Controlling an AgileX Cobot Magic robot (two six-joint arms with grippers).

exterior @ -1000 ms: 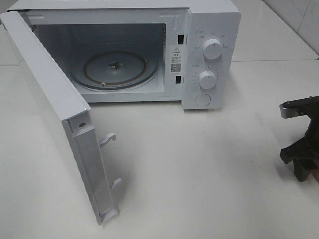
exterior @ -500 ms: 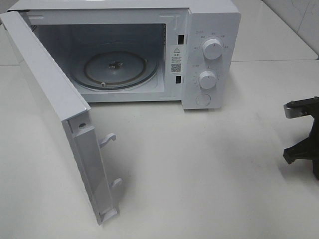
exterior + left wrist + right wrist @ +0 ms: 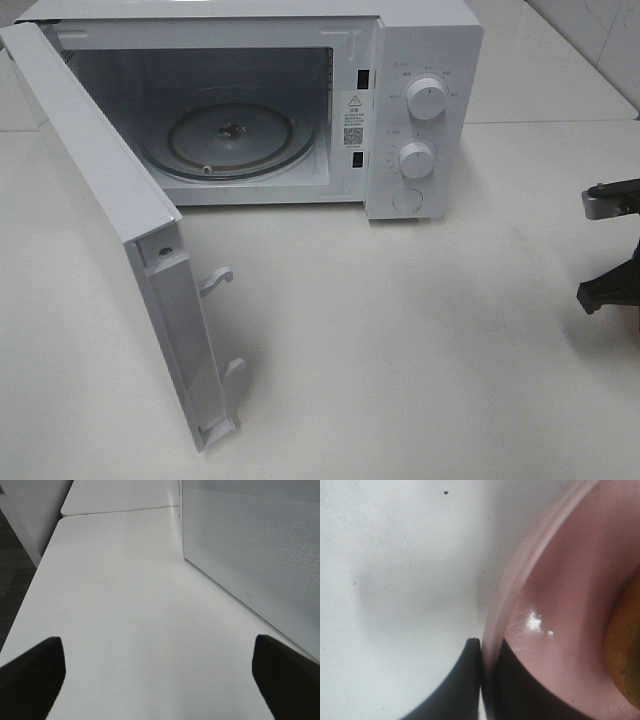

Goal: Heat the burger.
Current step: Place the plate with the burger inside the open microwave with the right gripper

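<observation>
Pinching the burger's (image 3: 628, 650) pink plate (image 3: 560, 605) is the right gripper (image 3: 487, 662); left gripper (image 3: 159, 677) spread beside microwave door (image 3: 250, 545).

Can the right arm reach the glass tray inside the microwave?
Probably yes: the right gripper, clamped on the pink plate, has nothing visible between it and the glass tray, and the door stands wide open.

Microwave (image 3: 425, 40) casing smooth white, lightly glossy, painted metal by the look; its turntable (image 3: 235, 135) clear glass; door (image 3: 260, 545) panel finely perforated; table (image 3: 400, 330) smooth matt white; plate (image 3: 560, 595) glossy pink, catching bright highlights; fingers (image 3: 457, 687) of the right gripper (image 3: 489, 680) matt black.
</observation>
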